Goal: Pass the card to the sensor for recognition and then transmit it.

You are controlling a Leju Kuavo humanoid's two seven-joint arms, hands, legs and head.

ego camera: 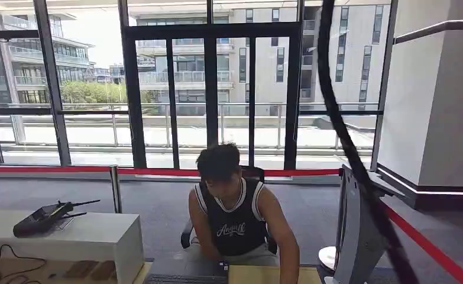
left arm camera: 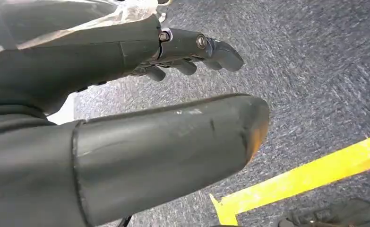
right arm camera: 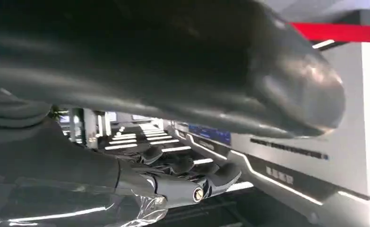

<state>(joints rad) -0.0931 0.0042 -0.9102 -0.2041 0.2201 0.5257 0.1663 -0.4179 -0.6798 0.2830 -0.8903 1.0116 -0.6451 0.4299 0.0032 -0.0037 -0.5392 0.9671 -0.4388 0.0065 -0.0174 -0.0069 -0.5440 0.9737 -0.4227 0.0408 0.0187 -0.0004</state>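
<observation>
Left hand and right hand both empty, fingers apart, no card held; likely pre-pickup, next move calls for finding the card.

White script lettering across the chest of the seated person's dark sleeveless jersey, too small to read, blurred lettering on the wall panel, illegible

office lobby, glass wall, red barrier belt, reception counter, grey carpet
</observation>
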